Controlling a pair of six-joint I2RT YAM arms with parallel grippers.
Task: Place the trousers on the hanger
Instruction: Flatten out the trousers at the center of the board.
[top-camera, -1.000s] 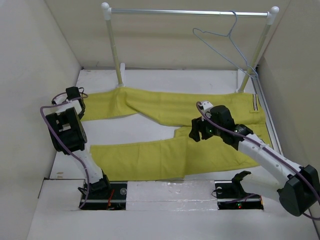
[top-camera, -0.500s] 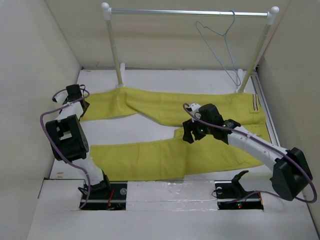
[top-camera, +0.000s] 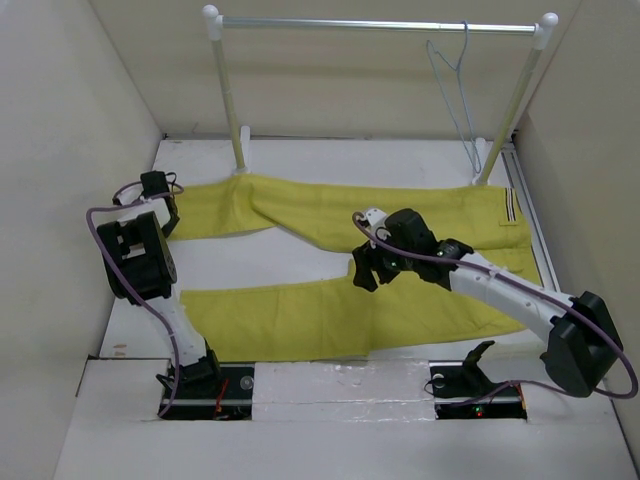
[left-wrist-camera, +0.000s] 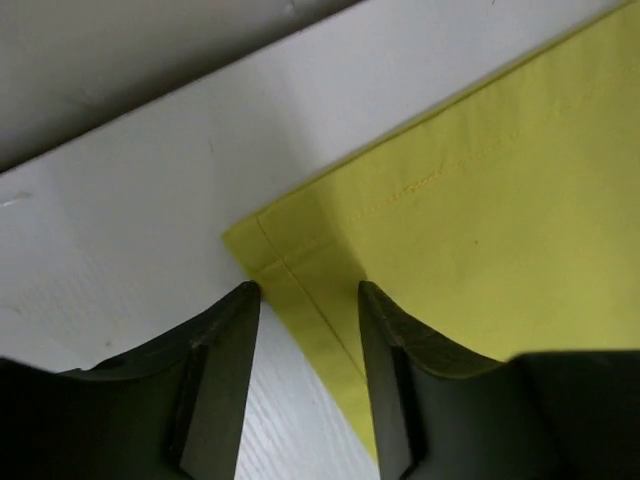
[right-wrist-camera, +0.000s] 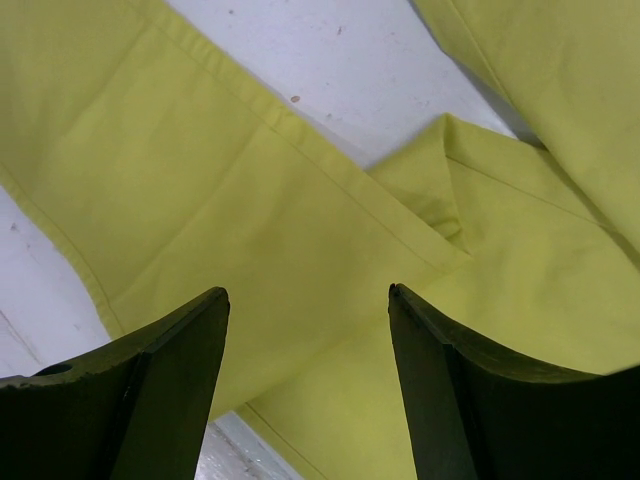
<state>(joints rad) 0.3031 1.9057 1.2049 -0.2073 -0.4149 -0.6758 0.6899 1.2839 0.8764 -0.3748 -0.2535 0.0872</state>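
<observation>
Surface (top-camera: 300, 160): white and walled on three sides, with the trousers spread across it.
Trousers (top-camera: 330, 215): mustard-yellow and lying flat. The waistband was at the right, with a small patch of dark and white stripes near its yellow edge. Both legs ran to the left, one farther back and one nearer the arm bases, with bare surface between them.
Rail (top-camera: 380, 24): a silver bar on two white posts, standing at the back of the surface.
Hanger (top-camera: 463, 55): thin pale wire, hooked on the rail near its right post. It hung clear of the trousers.
Right hand (top-camera: 362, 272): open, with its jaws wide apart and holding nothing. It was poised over the spot where the two legs meet; the wrist view (right-wrist-camera: 308, 295) showed a small fold of cloth just beyond the fingertips.
Left hand (top-camera: 167, 208): open and gripping nothing. It was at the cuff end of the far leg; in the wrist view (left-wrist-camera: 305, 290) the hem corner lay between the parted fingers (left-wrist-camera: 225, 350).
</observation>
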